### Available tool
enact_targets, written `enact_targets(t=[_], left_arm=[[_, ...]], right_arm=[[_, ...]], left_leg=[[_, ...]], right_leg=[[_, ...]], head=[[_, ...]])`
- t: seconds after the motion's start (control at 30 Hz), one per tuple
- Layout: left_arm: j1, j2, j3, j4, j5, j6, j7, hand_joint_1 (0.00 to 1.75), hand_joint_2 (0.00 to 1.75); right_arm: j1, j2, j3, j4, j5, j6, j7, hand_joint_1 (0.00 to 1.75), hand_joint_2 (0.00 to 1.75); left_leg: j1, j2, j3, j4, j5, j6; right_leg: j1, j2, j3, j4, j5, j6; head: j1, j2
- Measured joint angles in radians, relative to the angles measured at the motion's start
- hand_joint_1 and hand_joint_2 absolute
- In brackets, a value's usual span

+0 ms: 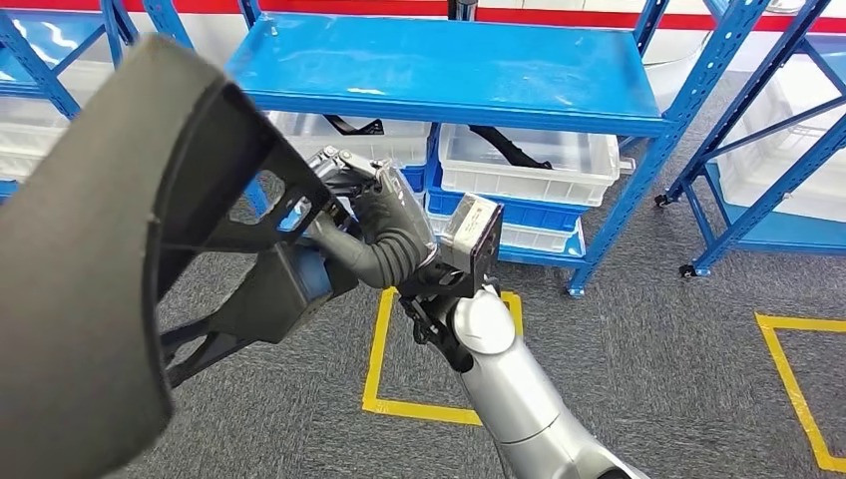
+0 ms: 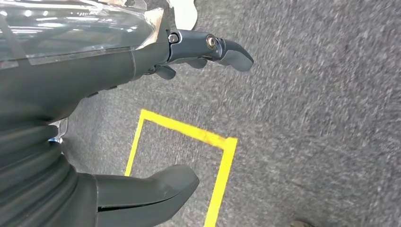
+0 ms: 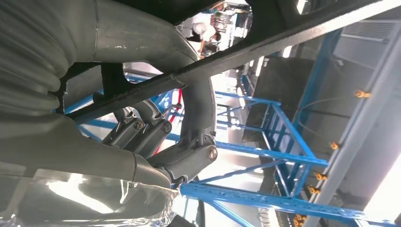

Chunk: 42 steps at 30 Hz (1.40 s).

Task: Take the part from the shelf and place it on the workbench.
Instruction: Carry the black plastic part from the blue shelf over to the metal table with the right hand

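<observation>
The part [image 1: 100, 249] is a large dark grey curved panel with black struts, held up close to the head camera at the left. My right hand [image 1: 384, 225] grips one of its struts, the silver arm rising from the lower right. In the right wrist view my right hand [image 3: 156, 142] has its fingers wrapped around a black bar of the part [image 3: 265, 45]. My left hand [image 2: 56, 94] hangs over the grey carpet, its fingers [image 2: 222, 47] and thumb [image 2: 151, 189] apart with nothing between them.
A blue shelf rack [image 1: 449, 70] stands ahead, with white bins [image 1: 529, 165] on its lower level holding black parts. A second blue rack [image 1: 758, 150] is at the right. Yellow tape squares [image 1: 384, 349] mark the carpet.
</observation>
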Motion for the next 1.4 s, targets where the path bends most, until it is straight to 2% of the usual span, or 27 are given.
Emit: enact_targets(t=[0.07, 0.1, 0.13, 0.17, 0.2, 0.3, 0.33, 0.4, 0.47, 0.5, 0.57, 0.63, 0.67, 0.7, 0.77, 0.8, 0.87, 0.93, 0.97, 1.0, 1.1, 1.13, 1.17, 1.2, 1.3, 1.37, 1.4], left_arm=[[0.000, 0.000, 0.000, 0.000, 0.000, -0.010, -0.010, 0.00, 1.75], [0.001, 0.000, -0.001, 0.000, 0.000, -0.014, -0.013, 0.00, 1.75], [0.002, 0.000, -0.001, 0.000, 0.000, -0.016, -0.015, 0.00, 1.75], [0.002, 0.000, -0.001, 0.000, 0.000, -0.019, -0.016, 0.00, 1.75], [0.003, 0.001, -0.001, 0.000, 0.000, -0.022, -0.018, 0.00, 1.75], [0.002, 0.002, -0.001, 0.000, 0.006, -0.037, -0.033, 0.00, 1.75], [0.001, 0.003, -0.001, 0.000, 0.009, -0.044, -0.039, 0.00, 1.75], [0.002, 0.004, -0.001, 0.000, 0.014, -0.057, -0.049, 0.00, 1.75], [0.002, 0.005, -0.001, 0.000, 0.018, -0.072, -0.054, 0.00, 1.75], [0.002, 0.006, -0.001, 0.000, 0.020, -0.081, -0.056, 0.00, 1.75], [0.002, 0.008, 0.000, 0.000, 0.025, -0.098, -0.060, 0.00, 1.75], [0.003, 0.008, 0.000, 0.000, 0.029, -0.111, -0.062, 0.00, 1.75], [0.003, 0.008, 0.000, 0.000, 0.030, -0.114, -0.062, 0.00, 1.75], [0.004, 0.008, 0.000, 0.000, 0.031, -0.119, -0.062, 0.00, 1.75], [0.004, 0.010, 0.001, 0.000, 0.036, -0.139, -0.068, 0.00, 1.75], [0.004, 0.011, 0.001, 0.000, 0.043, -0.159, -0.079, 0.00, 1.75], [0.007, 0.014, 0.002, 0.000, 0.058, -0.212, -0.123, 0.00, 1.75], [0.014, 0.018, 0.002, 0.000, 0.065, -0.251, -0.163, 0.00, 1.75], [0.016, 0.020, 0.002, 0.000, 0.066, -0.261, -0.171, 0.00, 1.75], [0.017, 0.021, 0.002, 0.000, 0.066, -0.267, -0.171, 0.00, 1.75], [0.017, 0.027, 0.002, 0.000, 0.066, -0.275, -0.164, 0.00, 1.75], [0.018, 0.029, 0.002, 0.000, 0.066, -0.276, -0.163, 0.00, 1.75], [0.018, 0.029, 0.002, 0.000, 0.066, -0.277, -0.162, 0.00, 1.75], [0.019, 0.030, 0.002, 0.000, 0.066, -0.277, -0.161, 0.00, 1.75], [0.019, 0.032, 0.002, 0.000, 0.066, -0.273, -0.160, 0.00, 1.75], [0.018, 0.032, 0.002, 0.000, 0.068, -0.266, -0.159, 0.00, 1.75], [0.018, 0.032, 0.002, 0.000, 0.069, -0.261, -0.157, 0.00, 1.75]], right_arm=[[0.001, 0.001, 0.000, 0.003, 0.001, 0.001, -0.002, 1.75, 1.75], [0.002, 0.001, 0.000, 0.005, 0.002, 0.002, -0.002, 1.75, 1.75], [0.004, 0.001, 0.000, 0.008, 0.003, 0.003, -0.002, 1.75, 1.75], [0.005, 0.001, 0.001, 0.009, 0.004, 0.004, -0.003, 1.75, 1.75], [0.005, 0.001, 0.001, 0.010, 0.005, 0.006, -0.004, 1.75, 1.75], [0.002, 0.002, 0.002, 0.010, 0.012, 0.009, -0.011, 1.75, 1.75], [0.001, 0.002, 0.002, 0.010, 0.015, 0.010, -0.014, 1.75, 1.75], [0.000, 0.003, 0.002, 0.009, 0.019, 0.010, -0.016, 1.75, 1.75], [-0.002, 0.004, 0.003, 0.008, 0.023, 0.010, -0.018, 1.75, 1.75], [-0.003, 0.004, 0.003, 0.007, 0.025, 0.010, -0.019, 1.75, 1.75], [-0.003, 0.000, 0.004, 0.008, 0.029, 0.010, -0.020, 1.75, 1.75], [0.000, -0.004, 0.005, 0.009, 0.030, 0.010, -0.021, 1.75, 1.75], [0.001, -0.005, 0.005, 0.010, 0.030, 0.010, -0.021, 1.75, 1.75], [0.001, -0.005, 0.006, 0.010, 0.031, 0.010, -0.021, 1.75, 1.75], [0.000, -0.005, 0.006, 0.010, 0.031, 0.012, -0.024, 1.75, 1.75], [-0.001, -0.005, 0.007, 0.010, 0.032, 0.014, -0.026, 1.75, 1.75], [-0.001, -0.005, 0.008, 0.010, 0.033, 0.017, -0.029, 1.75, 1.75], [-0.001, -0.002, 0.008, 0.010, 0.033, 0.018, -0.031, 1.75, 1.75], [-0.002, 0.000, 0.007, 0.010, 0.033, 0.019, -0.032, 1.75, 1.75], [-0.002, 0.002, 0.007, 0.010, 0.034, 0.020, -0.032, 1.75, 1.75], [-0.002, 0.002, 0.007, 0.010, 0.036, 0.023, -0.033, 1.75, 1.75], [-0.001, 0.002, 0.007, 0.010, 0.036, 0.024, -0.033, 1.75, 1.75], [0.000, 0.002, 0.007, 0.010, 0.036, 0.025, -0.033, 1.75, 1.75], [0.000, 0.002, 0.007, 0.010, 0.036, 0.026, -0.033, 1.75, 1.75], [-0.002, 0.004, 0.007, 0.010, 0.036, 0.027, -0.032, 1.75, 1.75], [-0.004, 0.005, 0.008, 0.009, 0.037, 0.028, -0.032, 1.75, 1.75], [-0.005, 0.006, 0.008, 0.009, 0.037, 0.029, -0.032, 1.75, 1.75]], left_leg=[[0.002, 0.018, -0.047, 0.130, -0.075, -0.006], [0.002, 0.020, -0.067, 0.190, -0.099, -0.009], [0.002, 0.022, -0.073, 0.222, -0.105, -0.011], [0.002, 0.025, -0.060, 0.216, -0.093, -0.012], [0.002, 0.029, -0.029, 0.173, -0.068, -0.011], [-0.005, 0.065, 0.080, -0.007, -0.019, 0.001], [-0.010, 0.072, 0.095, -0.035, -0.021, 0.007], [-0.014, 0.064, 0.094, -0.047, -0.025, 0.019], [-0.010, 0.050, 0.093, -0.056, -0.020, 0.033], [-0.007, 0.045, 0.092, -0.060, -0.017, 0.039], [-0.006, 0.030, 0.088, -0.062, -0.013, 0.048], [-0.005, 0.012, 0.085, -0.061, -0.010, 0.051], [-0.005, 0.002, 0.084, -0.061, -0.008, 0.050], [-0.004, -0.008, 0.084, -0.061, -0.006, 0.048], [-0.004, -0.028, 0.082, -0.059, -0.002, 0.040], [-0.005, -0.036, 0.079, -0.058, 0.001, 0.034], [-0.004, -0.050, 0.072, -0.060, 0.010, 0.019], [0.002, -0.056, 0.064, -0.061, 0.016, 0.005], [0.002, -0.045, 0.056, -0.047, 0.007, 0.000], [0.002, -0.028, 0.041, -0.014, -0.014, -0.004], [0.002, 0.015, -0.038, 0.171, -0.115, -0.010], [0.002, 0.019, -0.054, 0.215, -0.132, -0.012], [0.002, 0.022, -0.050, 0.221, -0.129, -0.012], [0.002, 0.027, -0.024, 0.187, -0.110, -0.011], [-0.003, 0.071, 0.094, -0.007, -0.046, 0.000], [-0.011, 0.082, 0.114, -0.049, -0.043, 0.013], [-0.013, 0.072, 0.111, -0.050, -0.039, 0.021]], right_leg=[[0.002, -0.019, -0.004, 0.000, 0.006, -0.010], [0.004, -0.030, -0.006, 0.001, 0.007, -0.011], [0.006, -0.040, -0.007, 0.001, 0.008, -0.011], [0.006, -0.049, -0.007, 0.001, 0.008, -0.012], [0.007, -0.058, -0.007, 0.002, 0.008, -0.012], [0.016, -0.078, -0.010, 0.004, 0.003, -0.005], [0.020, -0.084, -0.011, 0.004, 0.002, -0.001], [0.024, -0.095, -0.012, 0.005, 0.001, 0.006], [0.021, -0.076, -0.025, 0.027, -0.014, 0.013], [0.019, -0.059, -0.044, 0.065, -0.034, 0.013], [0.014, -0.030, -0.111, 0.202, -0.088, 0.009], [0.010, -0.025, -0.166, 0.309, -0.115, 0.014], [0.008, -0.024, -0.167, 0.305, -0.105, 0.022], [0.005, -0.021, -0.149, 0.263, -0.080, 0.033], [-0.004, 0.005, -0.084, 0.119, -0.020, 0.049], [-0.006, 0.019, -0.060, 0.063, 0.000, 0.050], [-0.003, 0.034, -0.043, 0.022, 0.015, 0.039], [-0.002, 0.021, -0.043, 0.020, 0.025, 0.022], [-0.004, 0.013, -0.043, 0.018, 0.030, 0.014], [-0.006, 0.005, -0.044, 0.015, 0.034, 0.006], [0.000, -0.025, -0.051, 0.015, 0.038, -0.007], [0.003, -0.035, -0.053, 0.016, 0.039, -0.008], [0.004, -0.046, -0.054, 0.016, 0.039, -0.008], [0.005, -0.056, -0.055, 0.016, 0.039, -0.008], [0.013, -0.081, -0.053, 0.018, 0.037, -0.004], [0.022, -0.094, -0.055, 0.018, 0.037, 0.003], [0.023, -0.101, -0.056, 0.018, 0.036, 0.007]], head=[[-0.001, 0.000], [-0.001, 0.000], [-0.001, 0.000], [-0.001, 0.000], [-0.001, 0.000], [-0.001, 0.000], [-0.001, 0.000], [0.000, 0.000], [0.001, 0.000], [0.001, 0.000], [0.001, 0.000], [0.001, 0.000], [0.001, 0.000], [0.001, 0.000], [0.001, 0.000], [0.001, 0.000], [0.001, 0.000], [0.000, 0.000], [-0.001, 0.000], [-0.002, 0.000], [-0.005, 0.000], [-0.005, 0.000], [-0.005, 0.000], [-0.005, 0.000], [-0.004, 0.000], [-0.002, 0.000], [-0.001, 0.000]])
